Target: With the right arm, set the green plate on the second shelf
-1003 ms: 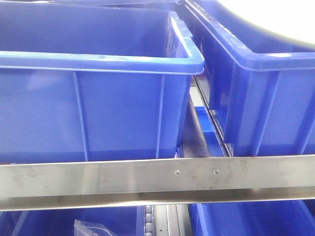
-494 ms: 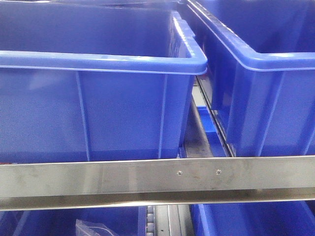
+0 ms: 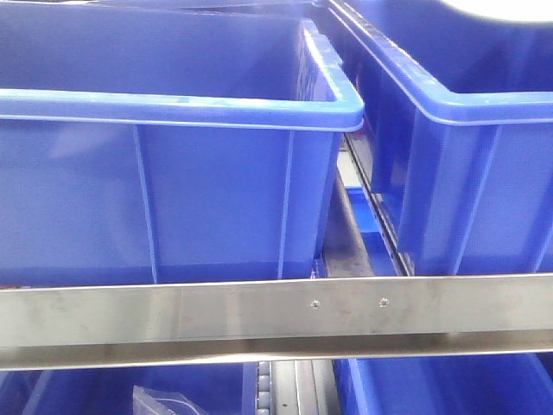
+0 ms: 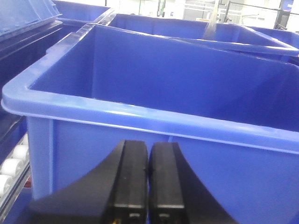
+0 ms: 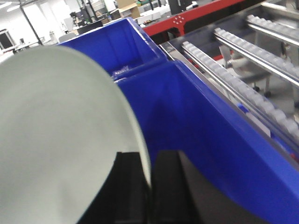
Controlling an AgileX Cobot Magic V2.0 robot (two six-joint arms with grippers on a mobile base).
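Exterior front-facing view: two blue bins are sitting side by side behind a steel shelf rail (image 3: 276, 316), the left bin (image 3: 173, 173) square to the camera, the right bin (image 3: 467, 156) angled. A pale edge of the green plate (image 3: 505, 9) is showing at the top right corner above the right bin; half a second ago that corner was showing only blue, and a second ago a larger pale patch was filling it. The bins and rail are sitting as before.

Right wrist view: the right gripper (image 5: 149, 186) is holding the green plate (image 5: 56, 140) by its rim, jaws narrow and clamped on the edge, plate tilted on edge over a blue bin (image 5: 210, 140). Roller tracks (image 5: 243, 88) are running just beside that bin.

Left wrist view: the left gripper (image 4: 148, 182) is hanging before a blue bin wall (image 4: 140, 112), jaws pressed together, holding nothing.
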